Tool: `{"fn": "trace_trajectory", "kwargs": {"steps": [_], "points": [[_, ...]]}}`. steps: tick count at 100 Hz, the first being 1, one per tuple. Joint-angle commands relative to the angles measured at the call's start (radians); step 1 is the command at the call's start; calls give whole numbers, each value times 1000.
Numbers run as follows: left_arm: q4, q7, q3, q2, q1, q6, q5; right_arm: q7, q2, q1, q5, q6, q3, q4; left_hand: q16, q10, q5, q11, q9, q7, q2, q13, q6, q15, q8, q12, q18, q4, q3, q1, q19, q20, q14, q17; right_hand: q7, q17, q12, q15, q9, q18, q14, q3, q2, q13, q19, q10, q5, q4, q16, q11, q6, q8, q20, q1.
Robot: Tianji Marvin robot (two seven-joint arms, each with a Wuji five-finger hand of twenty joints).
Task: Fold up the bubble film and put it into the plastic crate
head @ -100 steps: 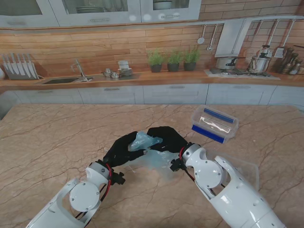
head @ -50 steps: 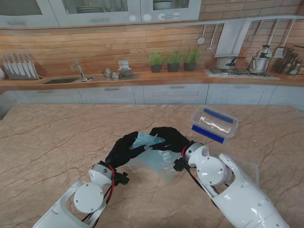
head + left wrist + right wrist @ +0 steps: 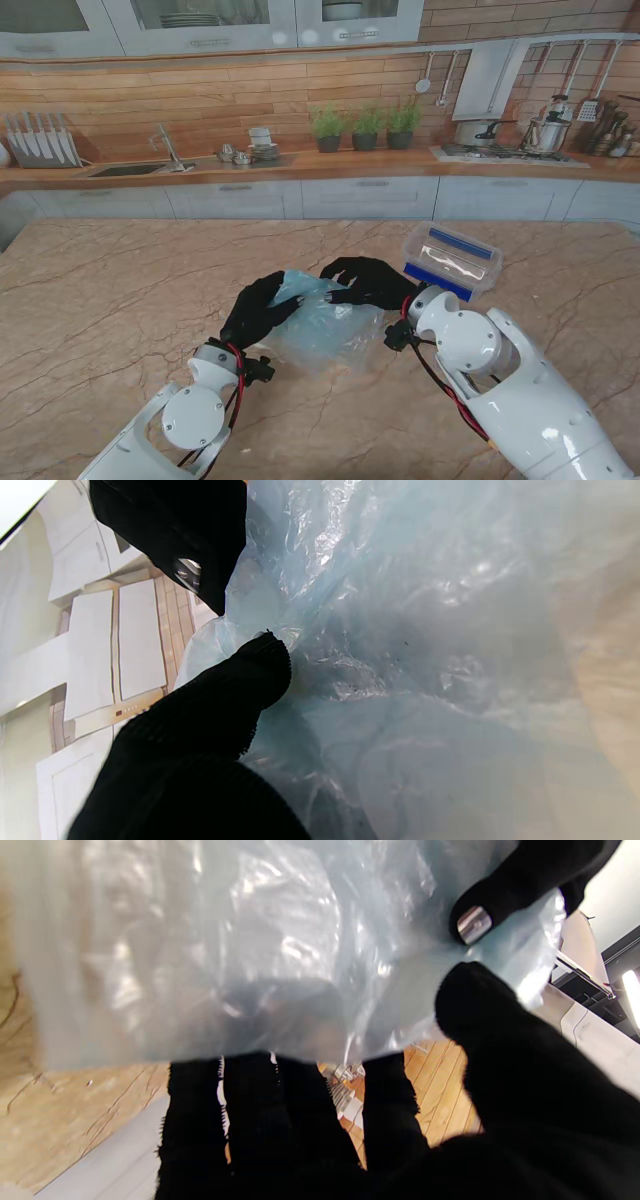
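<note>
Both hands are on the bubble film (image 3: 325, 330), which hangs crumpled between them just over the desk (image 3: 110, 300). Left hand (image 3: 258, 310) fingers pinch its left edge, right hand (image 3: 368, 283) fingers are opening at the far edge. The plastic crate (image 3: 452, 260) sits right of it.

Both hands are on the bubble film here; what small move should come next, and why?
Probably bring the far edge toward me to make the fold. The right hand is opening at that edge and the left hand pinches the bubble film at its left edge, it hangs spread and unfolded, and the plastic crate waits to the right.
</note>
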State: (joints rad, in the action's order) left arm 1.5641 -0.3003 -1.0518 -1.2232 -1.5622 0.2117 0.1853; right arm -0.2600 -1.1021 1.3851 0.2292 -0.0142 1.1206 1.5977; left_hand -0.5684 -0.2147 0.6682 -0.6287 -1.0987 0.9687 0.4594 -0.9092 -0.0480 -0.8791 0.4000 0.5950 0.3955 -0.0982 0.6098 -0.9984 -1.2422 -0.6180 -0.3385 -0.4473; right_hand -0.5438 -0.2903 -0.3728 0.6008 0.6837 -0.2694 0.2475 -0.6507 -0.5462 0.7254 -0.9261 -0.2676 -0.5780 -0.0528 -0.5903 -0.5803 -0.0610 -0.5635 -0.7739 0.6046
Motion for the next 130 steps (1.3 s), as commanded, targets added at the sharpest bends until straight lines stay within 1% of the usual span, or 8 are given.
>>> {"fn": "trace_trajectory", "kwargs": {"steps": [1,15,27,63,79,87,108,130], "points": [[4,-20,-3,-12,-14,-16,-14,-2,8,8,-1,-8,17,16,-10,28,18,8,-30,38,30,-18,22,-9,-10,-8,21,-14,30,-3,-46,-14,-5,-15,15,21,14,-76,-44,-16,6,27,11,-37,55,15,38,28,36,31,-8,-11,21,-40],[5,-78,-6,-26,-20,-49,-8,2,9,24,1,-20,61,36,-6,32,-10,17,-9,48,8,4,25,-5,7,0,24,-17,12,-15,-102,-27,-12,-86,26,37,22,-179,-87,-12,2,54,11,-94,137,18,68,25,80,67,-10,-12,32,-65],[3,-110,-16,-35,-26,-43,-17,7,15,27,58,-44,99,35,-8,33,-16,16,-5,49,7,8,33,-16,13,2,17,-12,15,-17,-131,-28,-16,-128,27,31,21,-214,-99,3,-34,63,9,-113,187,24,85,26,90,76,-14,-13,27,-61],[48,-165,-64,-52,-57,-37,-84,36,45,5,439,-92,171,-54,4,36,-44,87,41,23,-33,76,45,24,30,31,-8,-18,3,-60,-158,-14,-12,-137,-1,16,16,-220,-117,42,-75,22,-8,-126,288,31,105,26,94,48,-3,-25,29,-41],[71,-182,-92,-57,-77,-12,-125,123,44,-34,579,-48,143,-141,-10,36,-47,108,48,15,-40,84,47,16,36,38,-40,-17,-8,-67,-196,-19,-11,-143,-5,-6,15,-179,-110,34,-67,-35,-32,-119,283,21,91,21,86,7,32,-15,11,-39],[81,-191,-109,-58,-88,5,-130,131,49,-59,632,-30,130,-187,-16,41,-49,110,49,13,-42,81,50,10,37,41,-45,-16,-12,-66,-204,-21,-9,-144,-2,-4,19,-171,-125,26,-72,-55,-33,-130,279,23,120,17,89,-3,19,-11,7,-54],[109,-230,-154,-65,-119,49,-145,171,52,-105,688,36,100,-284,-27,42,-52,112,50,10,-45,79,51,2,38,42,-52,-15,-16,-63,-212,-20,-4,-145,-12,20,26,-167,-163,20,-65,-72,-36,-167,277,19,177,15,95,-12,8,-9,5,-63],[125,-245,-177,-67,-138,64,-156,235,46,-150,689,86,52,-382,-33,43,-55,109,53,8,-49,84,52,2,40,44,-57,-14,-20,-62,-213,-18,0,-136,-35,18,26,-127,-174,29,-69,-103,-50,-167,253,21,199,15,93,-55,26,2,8,-66]]}}
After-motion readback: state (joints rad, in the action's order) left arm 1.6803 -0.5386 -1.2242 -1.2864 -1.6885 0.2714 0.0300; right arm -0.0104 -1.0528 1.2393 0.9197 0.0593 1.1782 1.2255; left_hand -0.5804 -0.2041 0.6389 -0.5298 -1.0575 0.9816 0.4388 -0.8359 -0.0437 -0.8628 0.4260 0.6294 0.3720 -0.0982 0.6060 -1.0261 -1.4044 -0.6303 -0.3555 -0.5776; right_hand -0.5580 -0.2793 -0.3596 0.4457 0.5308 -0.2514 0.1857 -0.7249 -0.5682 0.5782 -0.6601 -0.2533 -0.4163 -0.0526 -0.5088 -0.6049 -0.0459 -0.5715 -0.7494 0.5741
